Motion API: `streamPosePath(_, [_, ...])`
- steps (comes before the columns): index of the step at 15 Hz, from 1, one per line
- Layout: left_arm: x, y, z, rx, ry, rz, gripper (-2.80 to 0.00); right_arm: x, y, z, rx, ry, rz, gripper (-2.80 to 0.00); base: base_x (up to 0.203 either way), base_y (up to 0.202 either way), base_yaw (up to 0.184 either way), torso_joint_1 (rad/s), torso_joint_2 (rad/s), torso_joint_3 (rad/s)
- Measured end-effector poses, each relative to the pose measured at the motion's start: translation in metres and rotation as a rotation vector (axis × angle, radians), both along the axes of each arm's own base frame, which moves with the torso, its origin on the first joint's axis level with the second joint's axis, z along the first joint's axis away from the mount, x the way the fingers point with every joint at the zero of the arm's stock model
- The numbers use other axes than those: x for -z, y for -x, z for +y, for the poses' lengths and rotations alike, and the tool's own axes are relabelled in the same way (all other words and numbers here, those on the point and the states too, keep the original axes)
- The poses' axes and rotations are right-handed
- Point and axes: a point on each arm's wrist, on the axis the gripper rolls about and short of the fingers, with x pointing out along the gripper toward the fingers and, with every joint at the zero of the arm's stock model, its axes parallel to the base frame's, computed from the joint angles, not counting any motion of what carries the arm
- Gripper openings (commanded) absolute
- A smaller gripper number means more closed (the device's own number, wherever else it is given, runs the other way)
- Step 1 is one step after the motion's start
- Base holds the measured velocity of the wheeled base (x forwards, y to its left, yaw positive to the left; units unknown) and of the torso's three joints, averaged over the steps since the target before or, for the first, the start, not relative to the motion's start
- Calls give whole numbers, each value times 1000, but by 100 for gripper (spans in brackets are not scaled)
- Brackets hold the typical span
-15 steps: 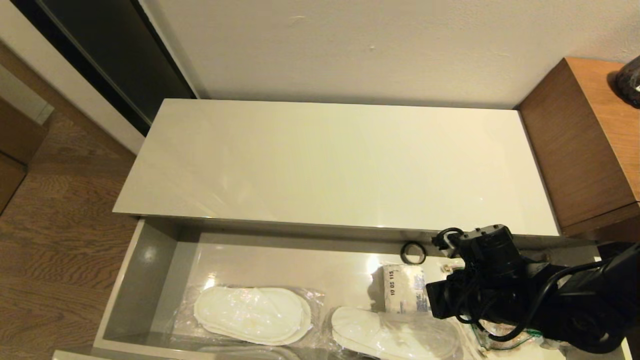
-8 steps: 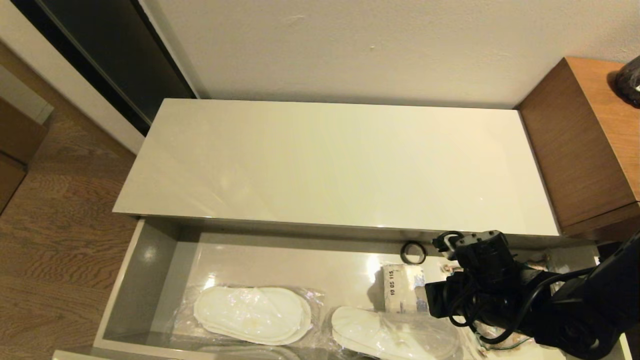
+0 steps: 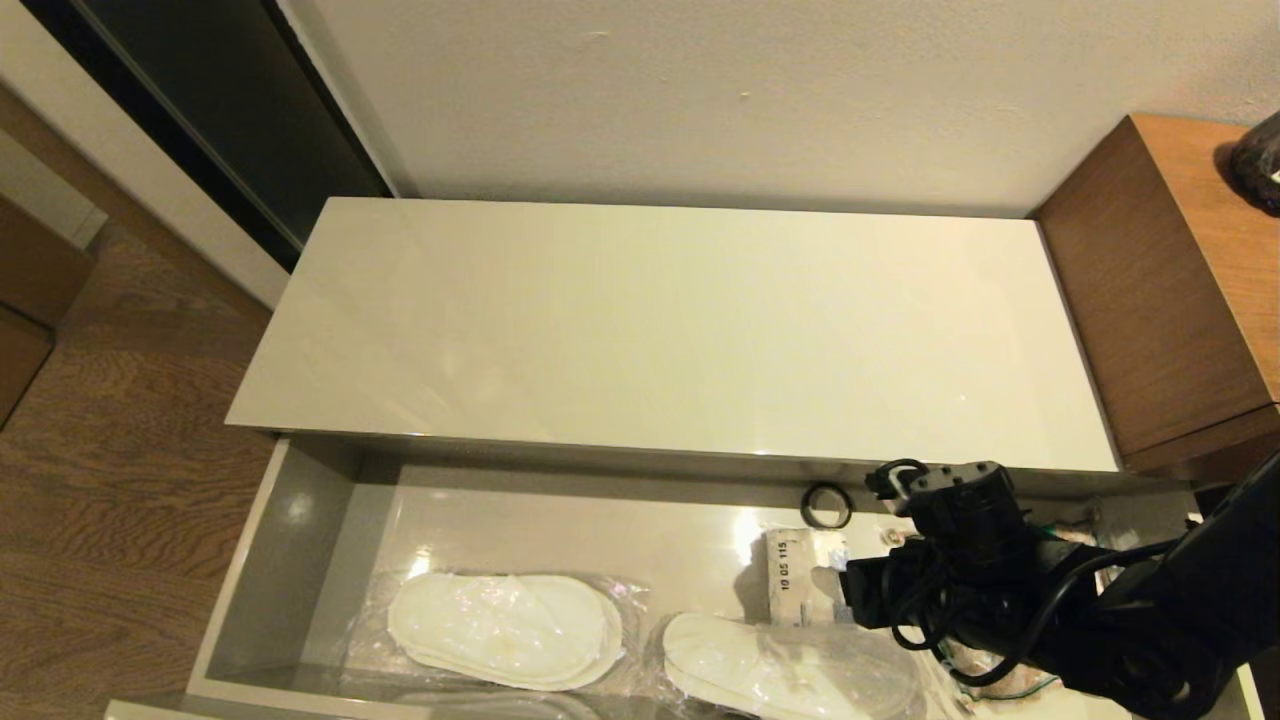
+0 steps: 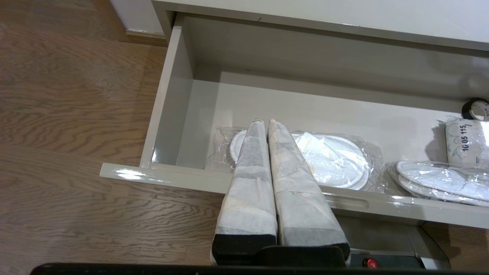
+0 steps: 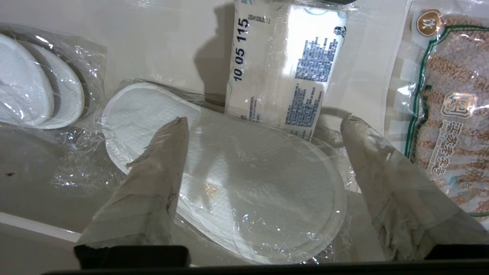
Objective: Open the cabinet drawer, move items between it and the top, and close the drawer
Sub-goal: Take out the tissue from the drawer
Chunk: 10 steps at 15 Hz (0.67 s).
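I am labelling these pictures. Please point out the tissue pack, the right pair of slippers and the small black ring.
tissue pack point(image 5: 280, 72), right wrist view, on its white printed face.
right pair of slippers point(image 5: 248, 179), right wrist view, on the wrapped sole.
small black ring point(image 3: 826, 506), head view, on the ring's band.

Cabinet drawer point(image 3: 300, 520) is pulled open; on its floor, L to R: slipper pair point(image 3: 505, 630), 2nd slipper pair point(image 3: 780, 675), tissue pack point(image 3: 800, 575) just behind the 2nd pair, snack bag point(image 5: 447, 114) at far R. Small black ring point(image 3: 826, 505) sits near back wall. Cabinet top point(image 3: 670, 330) is bare.
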Motion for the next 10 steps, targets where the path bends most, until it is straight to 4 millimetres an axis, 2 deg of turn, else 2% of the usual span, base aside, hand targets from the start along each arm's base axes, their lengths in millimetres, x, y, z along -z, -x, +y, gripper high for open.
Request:
streamPosePath(4, [0, 0, 0, 0, 0, 0, -280, 5, -2, 1, 38, -29, 16, 0, 0, 0, 0, 0, 0, 0])
streamPosePath(10, [0, 0, 0, 0, 0, 0, -280, 11, -13, 6, 66, -42, -55, 0, 0, 0, 0, 0, 0, 0])
